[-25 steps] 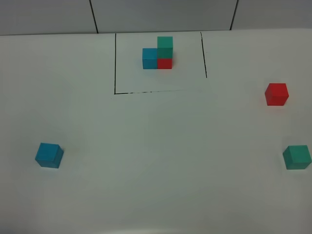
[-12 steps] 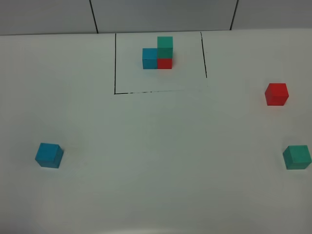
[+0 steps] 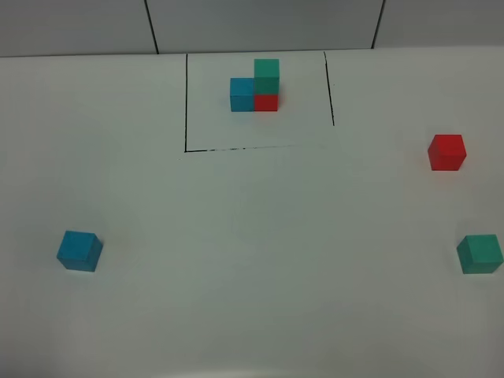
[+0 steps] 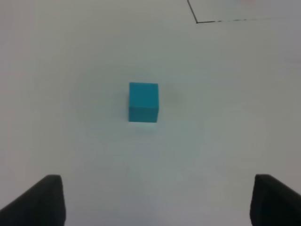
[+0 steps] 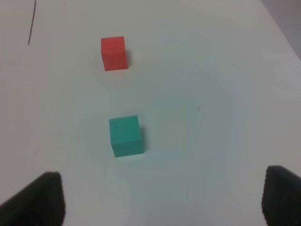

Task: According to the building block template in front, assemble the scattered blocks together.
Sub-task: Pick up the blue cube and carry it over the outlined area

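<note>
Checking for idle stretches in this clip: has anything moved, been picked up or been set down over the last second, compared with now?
Nothing visibly changed. The blue cube, red cube and green cube lie apart in the same places. The template stands as before, and nothing was taken hold of or let go.

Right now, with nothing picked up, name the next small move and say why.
Probably ease the open left hand forward and down over the matte cyan-blue cube. It sits alone ahead of that hand, untouched, and blue is a bottom block in the black-framed three-cube template, so it can go early. The matte red cube and matte teal-green cube lie apart on the right.
</note>
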Robot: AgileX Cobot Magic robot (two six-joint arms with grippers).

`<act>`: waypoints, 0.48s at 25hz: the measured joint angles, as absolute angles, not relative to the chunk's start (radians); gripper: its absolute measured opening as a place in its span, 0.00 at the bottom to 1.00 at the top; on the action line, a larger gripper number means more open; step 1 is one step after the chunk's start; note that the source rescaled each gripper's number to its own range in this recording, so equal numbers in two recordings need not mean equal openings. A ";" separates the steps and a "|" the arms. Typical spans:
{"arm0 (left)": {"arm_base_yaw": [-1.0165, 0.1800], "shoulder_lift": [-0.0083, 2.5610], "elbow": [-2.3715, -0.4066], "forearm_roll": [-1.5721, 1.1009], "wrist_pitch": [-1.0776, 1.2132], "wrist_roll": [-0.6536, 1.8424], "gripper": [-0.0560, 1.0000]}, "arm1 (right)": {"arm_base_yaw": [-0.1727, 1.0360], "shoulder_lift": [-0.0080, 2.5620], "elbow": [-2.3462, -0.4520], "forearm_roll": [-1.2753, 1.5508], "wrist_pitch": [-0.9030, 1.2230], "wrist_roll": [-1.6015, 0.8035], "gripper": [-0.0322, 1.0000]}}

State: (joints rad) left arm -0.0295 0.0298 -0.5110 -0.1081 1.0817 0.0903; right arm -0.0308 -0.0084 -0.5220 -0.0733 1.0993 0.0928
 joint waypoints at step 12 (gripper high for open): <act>-0.030 0.584 -0.596 -0.047 0.938 0.093 0.77 | -0.031 -0.008 -0.522 -0.071 1.098 0.093 0.72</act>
State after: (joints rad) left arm -0.0295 0.5845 -0.5961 -0.0468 0.9377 0.0930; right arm -0.0308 -0.0084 -0.5220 -0.0713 1.0984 0.0928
